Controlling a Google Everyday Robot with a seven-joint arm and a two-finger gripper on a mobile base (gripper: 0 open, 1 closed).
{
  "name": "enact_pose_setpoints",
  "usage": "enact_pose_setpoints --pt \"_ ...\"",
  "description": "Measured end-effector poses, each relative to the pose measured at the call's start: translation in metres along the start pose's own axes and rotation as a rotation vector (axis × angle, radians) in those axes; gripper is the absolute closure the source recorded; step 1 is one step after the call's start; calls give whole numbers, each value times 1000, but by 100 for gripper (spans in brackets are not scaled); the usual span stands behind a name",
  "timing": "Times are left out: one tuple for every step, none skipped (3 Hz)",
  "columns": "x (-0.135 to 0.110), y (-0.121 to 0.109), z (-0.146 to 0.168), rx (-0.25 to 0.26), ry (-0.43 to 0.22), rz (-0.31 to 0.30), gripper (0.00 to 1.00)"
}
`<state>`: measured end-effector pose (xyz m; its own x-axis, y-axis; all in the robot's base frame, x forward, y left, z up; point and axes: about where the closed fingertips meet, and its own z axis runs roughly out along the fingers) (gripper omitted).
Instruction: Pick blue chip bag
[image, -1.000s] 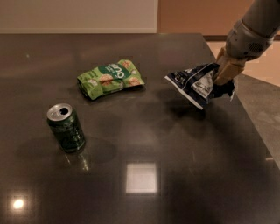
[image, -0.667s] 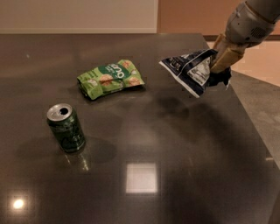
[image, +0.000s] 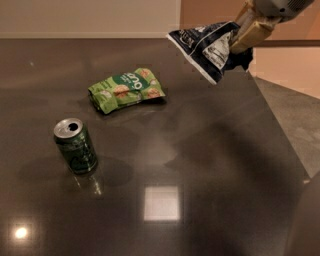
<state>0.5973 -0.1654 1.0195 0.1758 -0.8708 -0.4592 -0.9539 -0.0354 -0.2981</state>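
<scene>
can (image: 75, 146): near left, upright on table (image: 210, 190)
green bag (image: 126, 90): left of centre, lying flat
blue chip bag (image: 207, 47): far right, off the table, long axis pointing left from gripper
gripper (image: 239, 42): top right, clamped on bag's right end

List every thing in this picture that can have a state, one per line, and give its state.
blue chip bag: held in the air, tilted, clear of the table.
gripper: upper right, above the table's far edge, shut on the blue chip bag.
green snack bag: lying crumpled on the table.
green can: standing upright on the table.
</scene>
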Motion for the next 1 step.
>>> enact_pose_setpoints --pt "-3 -11 2 37 -12 0 100"
